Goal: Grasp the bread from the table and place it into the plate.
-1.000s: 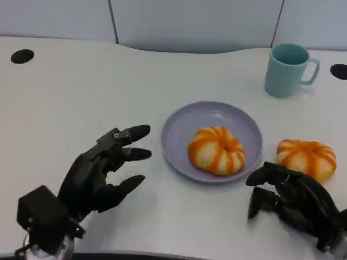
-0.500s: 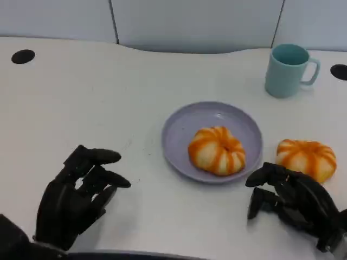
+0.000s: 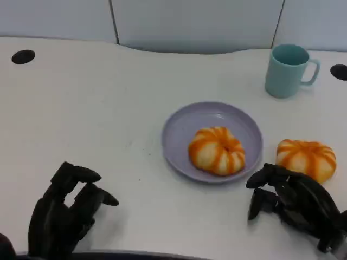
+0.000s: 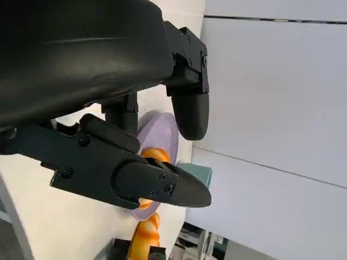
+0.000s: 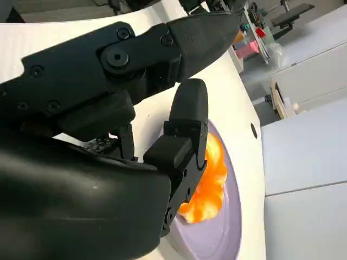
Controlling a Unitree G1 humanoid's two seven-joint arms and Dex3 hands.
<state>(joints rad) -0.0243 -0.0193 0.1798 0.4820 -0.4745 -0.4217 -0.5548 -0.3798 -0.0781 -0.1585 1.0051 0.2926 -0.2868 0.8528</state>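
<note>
An orange-and-white striped bread (image 3: pixel 217 150) lies inside the lilac plate (image 3: pixel 179 127) at the table's middle. A second striped bread (image 3: pixel 306 157) lies on the table just right of the plate. My right hand (image 3: pixel 295 205) rests on the table in front of that second bread, fingers curled, holding nothing. My left hand (image 3: pixel 65 214) sits at the near left edge, fingers apart and empty, far from the plate. The right wrist view shows the plated bread (image 5: pixel 209 181) on the plate (image 5: pixel 230 227). In the left wrist view the plate (image 4: pixel 162 138) and bread (image 4: pixel 154 156) lie beyond my fingers (image 4: pixel 162 184).
A teal mug (image 3: pixel 289 70) stands at the back right, behind the plate. Two dark round holes (image 3: pixel 23 56) (image 3: pixel 339 71) sit in the table top at far left and far right. Bare white table stretches left of the plate.
My left hand has drawn back from beside the plate toward the near left edge. The right hand and both breads have stayed where they were.
</note>
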